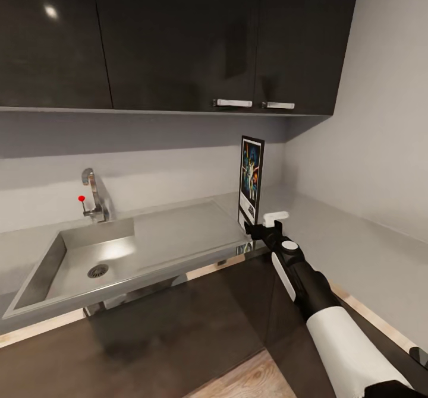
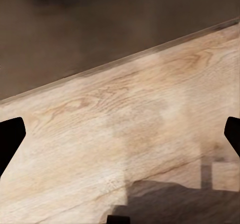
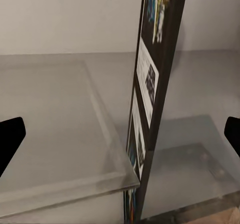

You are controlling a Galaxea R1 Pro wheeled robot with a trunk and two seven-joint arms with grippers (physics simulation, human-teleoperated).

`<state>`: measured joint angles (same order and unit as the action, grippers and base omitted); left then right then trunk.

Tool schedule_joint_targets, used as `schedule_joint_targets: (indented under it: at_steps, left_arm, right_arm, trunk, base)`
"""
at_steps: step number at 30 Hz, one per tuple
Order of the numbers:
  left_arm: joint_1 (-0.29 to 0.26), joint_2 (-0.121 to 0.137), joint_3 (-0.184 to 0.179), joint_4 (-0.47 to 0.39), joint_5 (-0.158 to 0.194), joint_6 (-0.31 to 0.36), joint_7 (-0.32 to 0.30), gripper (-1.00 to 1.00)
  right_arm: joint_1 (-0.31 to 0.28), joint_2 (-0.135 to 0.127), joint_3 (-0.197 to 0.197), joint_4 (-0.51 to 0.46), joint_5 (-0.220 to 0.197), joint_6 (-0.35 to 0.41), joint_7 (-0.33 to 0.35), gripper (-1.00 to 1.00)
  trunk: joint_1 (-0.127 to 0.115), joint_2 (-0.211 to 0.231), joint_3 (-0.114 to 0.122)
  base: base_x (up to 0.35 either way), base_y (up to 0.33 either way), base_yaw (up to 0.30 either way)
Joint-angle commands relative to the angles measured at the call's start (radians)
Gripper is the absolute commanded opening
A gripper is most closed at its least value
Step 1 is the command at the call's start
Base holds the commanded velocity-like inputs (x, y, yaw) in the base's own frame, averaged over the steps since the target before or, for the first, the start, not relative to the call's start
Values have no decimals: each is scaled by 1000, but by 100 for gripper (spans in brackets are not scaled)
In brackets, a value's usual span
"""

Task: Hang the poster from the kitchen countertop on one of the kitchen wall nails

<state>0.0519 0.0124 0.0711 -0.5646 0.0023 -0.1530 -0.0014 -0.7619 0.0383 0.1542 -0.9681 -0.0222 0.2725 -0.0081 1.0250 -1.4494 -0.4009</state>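
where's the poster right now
In the head view the poster stands upright, not held by the open right pincer, on the countertop just right of the sink.

Right arm (image 1: 321, 303), appearance only.
Behind the right gripper (image 1: 257, 229): slim black wrist link with a white disc on top and a white side panel. Black sleeve next, widening into a glossy white shell. A white tab sits just above the claw. In the wrist views fingertips (image 3: 9, 141) are matte black.
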Motion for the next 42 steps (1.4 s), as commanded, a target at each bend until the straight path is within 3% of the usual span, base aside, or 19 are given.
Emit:
schedule_joint_targets:
  at_steps: [1,12,23,42]
  left_arm:
    - [0,0,1,-1,0,-9,0,100]
    - [0,0,1,0,-1,-23,0,100]
    - [0,0,1,1,-1,-23,0,100]
    - [1,0,2,2,-1,-24,0,100]
  right_arm:
    - [-2,0,1,2,-2,2,-1,100]
    - [-3,0,1,7,-3,-8,0,100]
    - [-2,-1,2,21,-1,-91,0,100]
    - [-2,-1,1,73,-2,-100,2,100]
  trunk:
    - [0,-1,-1]
    - [0,-1,-1]
    - [0,-1,-1]
    - [0,-1,-1]
  base:
    - [0,0,0]
    - [106,0,0]
    - [82,-24,0]
    - [133,-35,0]
